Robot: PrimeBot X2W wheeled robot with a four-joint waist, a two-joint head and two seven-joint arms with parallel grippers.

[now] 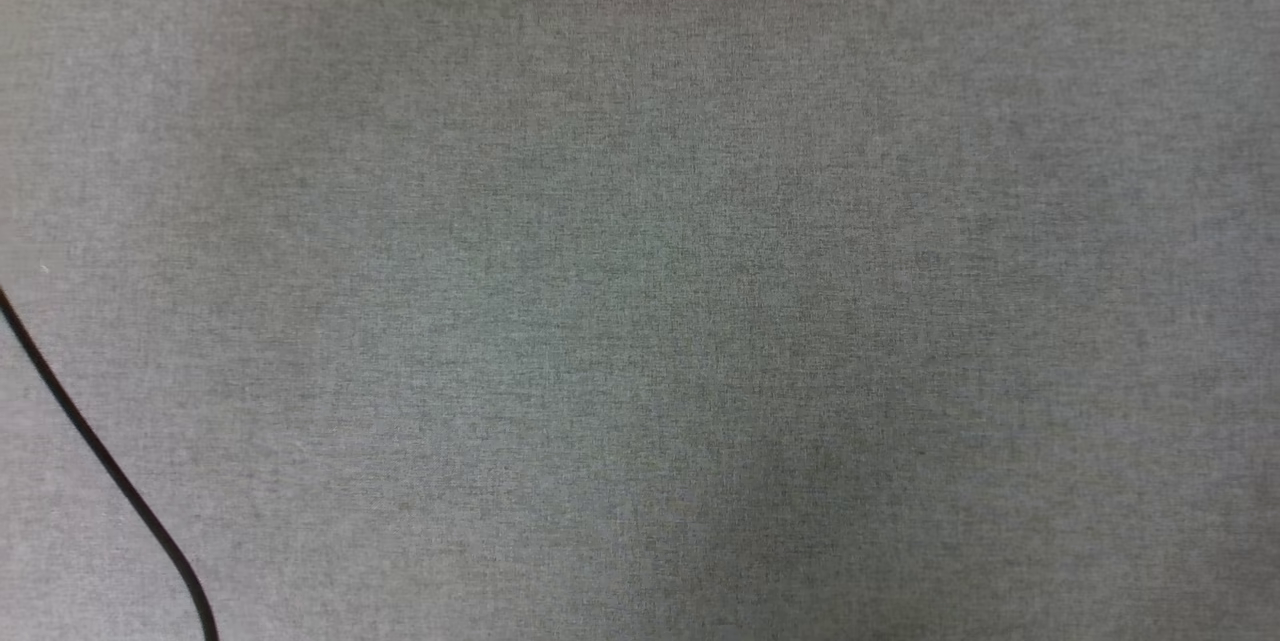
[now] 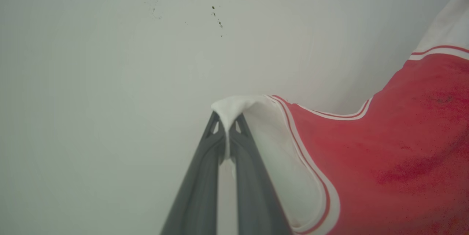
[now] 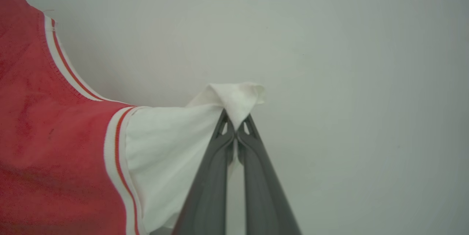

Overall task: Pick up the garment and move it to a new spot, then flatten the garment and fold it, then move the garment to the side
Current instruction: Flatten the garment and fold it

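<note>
While the left gripper [image 2: 228,127] and right gripper [image 3: 236,127] each pinch a white sleeve tip [image 2: 234,105], the shirt [image 2: 384,154] hangs spread between them against a pale background [image 2: 110,81]. Step, as judged: carrying it to a new spot. Next: lower both ends evenly onto the grey cloth [image 1: 640,281].

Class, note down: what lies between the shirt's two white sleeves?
In the left wrist view, the red body of the garment spans from the sleeve pinched by the left tool to the far sleeve.
</note>
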